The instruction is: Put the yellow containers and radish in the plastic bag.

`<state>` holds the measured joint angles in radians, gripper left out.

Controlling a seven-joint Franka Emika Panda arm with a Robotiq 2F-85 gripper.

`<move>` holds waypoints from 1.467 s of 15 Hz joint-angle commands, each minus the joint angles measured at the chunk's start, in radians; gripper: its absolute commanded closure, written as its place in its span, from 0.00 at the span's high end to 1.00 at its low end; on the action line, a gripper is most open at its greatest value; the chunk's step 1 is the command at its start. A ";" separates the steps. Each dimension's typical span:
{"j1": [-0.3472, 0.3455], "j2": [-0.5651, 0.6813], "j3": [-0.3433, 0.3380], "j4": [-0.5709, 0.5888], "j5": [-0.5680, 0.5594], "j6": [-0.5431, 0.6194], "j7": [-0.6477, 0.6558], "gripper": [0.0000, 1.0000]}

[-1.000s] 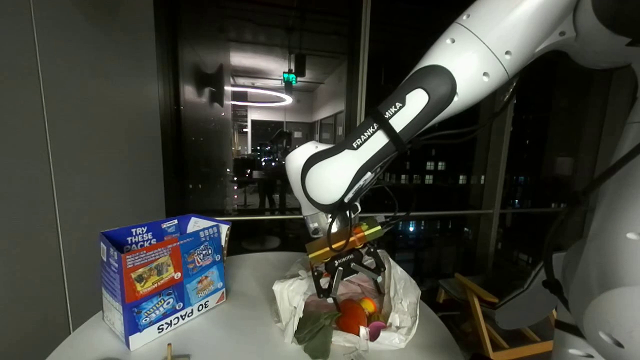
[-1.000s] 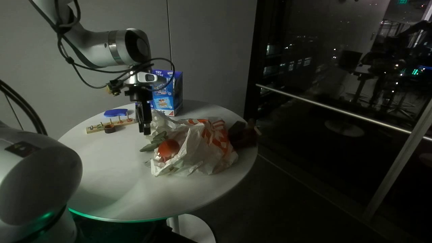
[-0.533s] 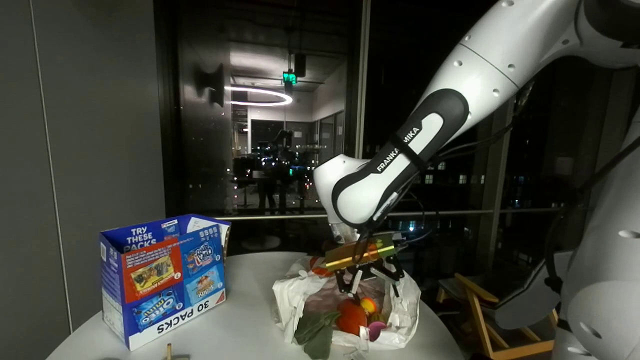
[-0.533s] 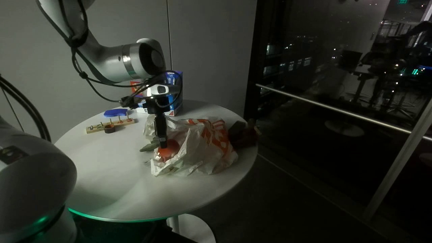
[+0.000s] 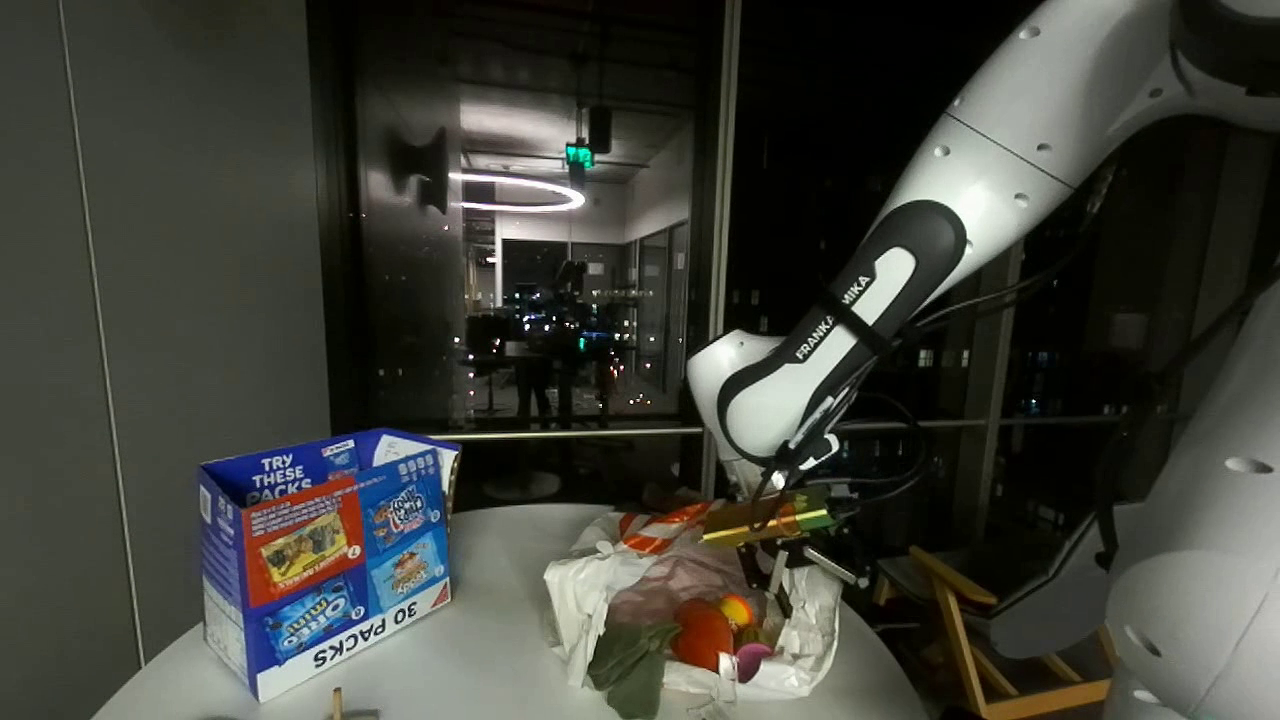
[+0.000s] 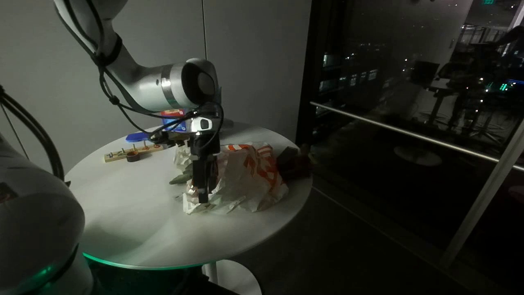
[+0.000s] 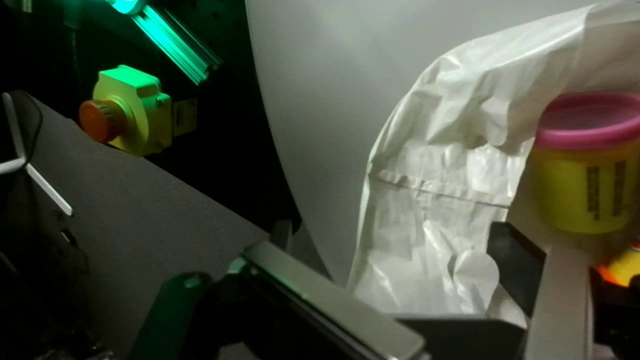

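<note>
The white plastic bag (image 5: 575, 600) with orange print lies on its side, mouth open; it also shows in an exterior view (image 6: 262, 180) and the wrist view (image 7: 440, 200). Inside are a yellow container (image 7: 575, 190) with a pink rim, its pink end (image 5: 752, 660) visible, and a yellow-orange item (image 5: 736, 610). A red-orange round thing (image 5: 703, 635) lies beside dark green leaves (image 5: 637, 665); I cannot tell whether it is the radish. My gripper (image 5: 825, 590) is open and empty at the bag's side rim, also in an exterior view (image 6: 202, 196). In the wrist view its fingers (image 7: 400, 250) stand either side of the bag's wall.
A blue snack box (image 5: 330, 560) stands on the round white table (image 6: 139, 221). A wooden peg board (image 6: 133, 151), a dark ring (image 6: 133, 156) and a blue item (image 6: 139, 137) lie near it. A dark object (image 6: 292, 164) is behind the bag.
My gripper has moved right and lower in both exterior views, from above the bag's mouth to its side rim. The bag and its contents have not visibly moved.
</note>
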<state>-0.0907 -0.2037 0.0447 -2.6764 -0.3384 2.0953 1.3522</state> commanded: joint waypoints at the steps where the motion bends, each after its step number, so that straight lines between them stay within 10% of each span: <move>1: -0.018 -0.005 -0.013 -0.031 -0.034 0.008 0.022 1.00; 2: -0.021 -0.003 -0.017 -0.039 -0.037 0.024 0.017 0.75; 13: -0.052 0.001 -0.040 -0.069 -0.203 0.197 -0.023 0.04; 22: -0.026 -0.024 -0.063 -0.068 -0.089 0.211 -0.247 0.07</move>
<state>-0.1378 -0.1979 0.0126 -2.7456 -0.5201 2.3066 1.2838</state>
